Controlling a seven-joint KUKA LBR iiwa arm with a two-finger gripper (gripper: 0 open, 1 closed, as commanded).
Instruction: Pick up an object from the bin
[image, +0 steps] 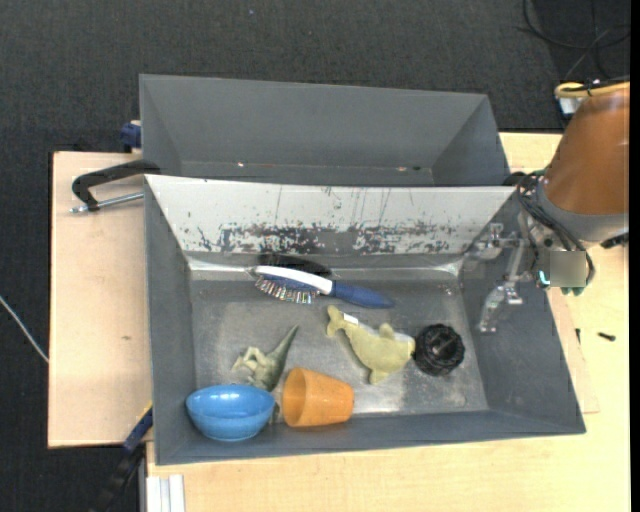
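My gripper (499, 294) hangs over the right side of the bin, against the sloping right wall and above the floor, with nothing seen in it. Nearest to it, down and to the left, a black round knob-like thing (439, 349) lies on the bin floor. Just left of that lies a pale yellow-green toy animal (373, 346). A brush (306, 282) with a blue handle, a white back and dark bristles rests along the back wall, further left.
An orange cup (316, 398) lies on its side at the front. A blue bowl (230, 411) sits in the front left corner, with a greenish pointed toy figure (266, 362) just behind it. The arm with its orange cover is at the right.
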